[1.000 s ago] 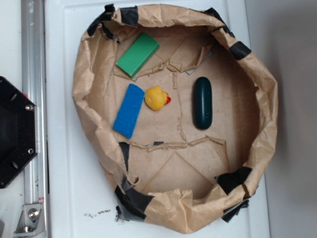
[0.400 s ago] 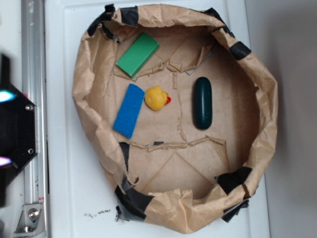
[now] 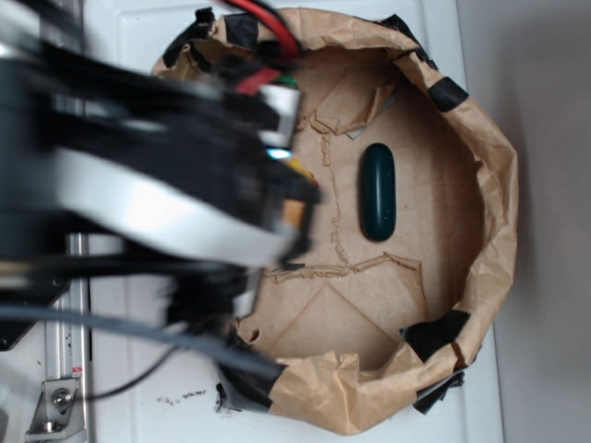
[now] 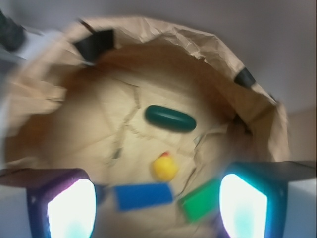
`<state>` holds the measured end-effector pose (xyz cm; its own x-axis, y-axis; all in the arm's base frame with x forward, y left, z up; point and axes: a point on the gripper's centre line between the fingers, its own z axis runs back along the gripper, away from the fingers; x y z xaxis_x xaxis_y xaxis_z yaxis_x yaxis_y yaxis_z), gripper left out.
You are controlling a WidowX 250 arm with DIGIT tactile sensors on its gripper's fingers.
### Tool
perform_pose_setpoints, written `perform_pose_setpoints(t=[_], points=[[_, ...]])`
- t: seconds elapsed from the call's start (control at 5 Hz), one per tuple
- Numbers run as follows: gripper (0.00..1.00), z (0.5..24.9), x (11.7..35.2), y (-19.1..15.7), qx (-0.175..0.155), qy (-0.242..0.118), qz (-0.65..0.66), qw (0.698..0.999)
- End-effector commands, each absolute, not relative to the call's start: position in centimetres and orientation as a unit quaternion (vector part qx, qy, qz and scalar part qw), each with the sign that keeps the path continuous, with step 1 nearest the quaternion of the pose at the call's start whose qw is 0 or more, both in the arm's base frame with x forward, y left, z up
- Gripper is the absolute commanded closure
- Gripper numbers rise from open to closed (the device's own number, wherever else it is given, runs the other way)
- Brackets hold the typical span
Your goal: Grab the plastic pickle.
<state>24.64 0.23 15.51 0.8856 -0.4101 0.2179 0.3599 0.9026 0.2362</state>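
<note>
The plastic pickle (image 3: 378,192) is a dark teal-green glossy capsule lying on the brown paper floor of the bowl, right of centre; in the wrist view the pickle (image 4: 170,118) lies crosswise ahead of the fingers. My arm, blurred, covers the left half of the exterior view. My gripper (image 4: 157,208) is open, its two glowing pads (image 4: 72,208) wide apart with nothing held. It hovers over the bowl's left side, well short of the pickle.
A crumpled brown paper bowl (image 3: 485,166) with black tape patches rings everything. A yellow toy duck (image 4: 165,167), a flat blue block (image 4: 143,196) and a bright green block (image 4: 198,204) lie between the fingers' lines in the wrist view. The arm hides them in the exterior view.
The arm has swept in from the left and now covers the bowl's left half, hiding the duck and both blocks. The pickle has not moved.
</note>
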Motion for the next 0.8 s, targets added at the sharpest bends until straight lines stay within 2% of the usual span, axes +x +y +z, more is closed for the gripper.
perform_pose_setpoints(t=[0.0,0.2,0.4,0.6], points=[[0.00,8.7,29.6,0.9,0.114,-0.088,-0.337,0.930],[0.00,4.5,30.7,-0.2,0.096,-0.038,-0.405,0.909],[0.00,3.9,31.6,-0.4,0.078,-0.029,-0.428,0.900],[0.00,4.3,33.0,0.4,0.072,-0.038,-0.425,0.902]])
